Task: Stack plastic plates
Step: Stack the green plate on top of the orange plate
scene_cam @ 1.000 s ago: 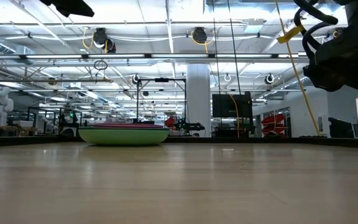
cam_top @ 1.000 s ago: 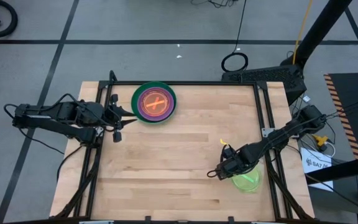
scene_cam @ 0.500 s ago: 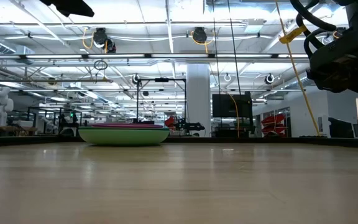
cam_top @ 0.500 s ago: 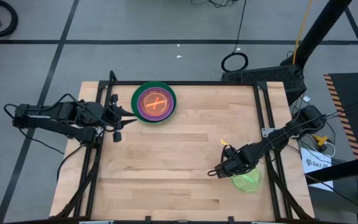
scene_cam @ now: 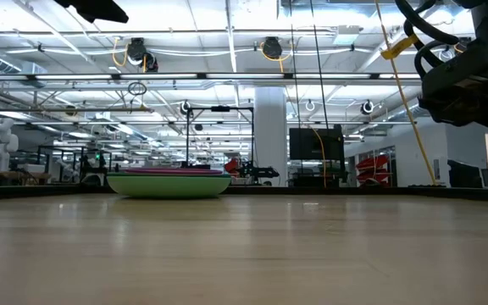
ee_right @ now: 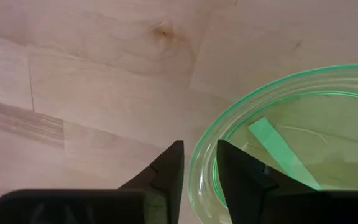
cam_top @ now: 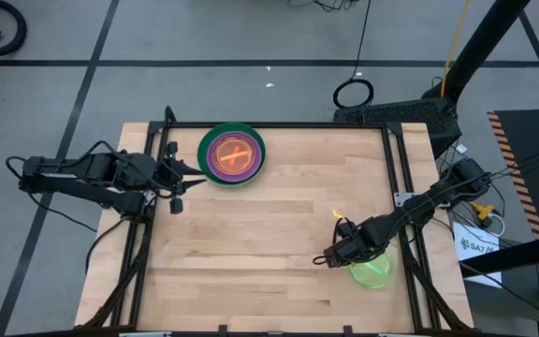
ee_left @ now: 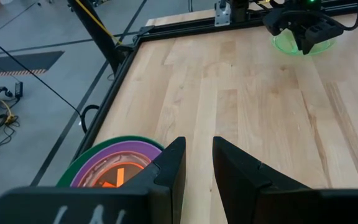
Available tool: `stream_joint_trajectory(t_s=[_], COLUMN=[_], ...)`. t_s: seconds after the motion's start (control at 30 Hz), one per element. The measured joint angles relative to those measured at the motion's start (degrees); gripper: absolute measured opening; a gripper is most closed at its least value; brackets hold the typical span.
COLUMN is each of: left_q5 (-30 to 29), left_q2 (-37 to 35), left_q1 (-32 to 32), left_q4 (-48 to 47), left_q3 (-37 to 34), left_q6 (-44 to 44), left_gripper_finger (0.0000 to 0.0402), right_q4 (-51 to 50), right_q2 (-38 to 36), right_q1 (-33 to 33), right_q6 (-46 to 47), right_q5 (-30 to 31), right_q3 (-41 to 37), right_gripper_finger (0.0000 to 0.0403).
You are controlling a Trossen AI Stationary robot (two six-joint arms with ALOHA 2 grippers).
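A stack of plates (cam_top: 232, 154) rests on the table's far left. It has a dark green rim with purple and orange-red inside, and in the low view (scene_cam: 169, 183) its lowest plate is light green. A small lime green plate (cam_top: 374, 273) lies flat on the table near the right edge. My right gripper (cam_top: 352, 262) points down over this plate's left rim (ee_right: 199, 163). Its fingers are slightly apart and the rim shows between them; I cannot tell whether they touch it. My left gripper (ee_left: 197, 163) waits, slightly open and empty, beside the stack (ee_left: 114, 167).
Black frame rails (cam_top: 402, 178) run along the table's left, right and far edges. Bare wood (cam_top: 269, 234) lies between the stack and the lime plate. Cables (cam_top: 475, 201) hang off the right arm beyond the right rail.
My right gripper has closed a little over the lime green plate. The plates have not moved.
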Motion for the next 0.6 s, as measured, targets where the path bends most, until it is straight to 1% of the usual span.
stream_joint_trajectory(t_s=[0.13, 0.33, 0.5, 0.6], left_q5=[0.00, 0.00, 0.00, 0.00], left_q2=[0.00, 0.00, 0.00, 0.00], left_q1=[0.00, 0.00, 0.00, 0.00], left_q4=[0.00, -0.04, -0.11, -0.13], left_q3=[0.00, 0.00, 0.00, -0.01], left_q6=[0.00, 0.00, 0.00, -0.01], left_gripper_finger=[0.0088, 0.0088, 0.0088, 0.0088], right_q4=[0.02, 0.00, -0.86, -3.80], right_q2=[0.00, 0.02, -0.60, -0.90], right_q1=[0.01, 0.01, 0.01, 0.12], right_q6=[-0.05, -0.62, -3.79, -4.98], right_q5=[1.42, 1.22, -4.40, -7.39], right_q3=[0.00, 0.00, 0.00, 0.03], right_gripper_finger=[0.0082, 0.0079, 0.0079, 0.0079])
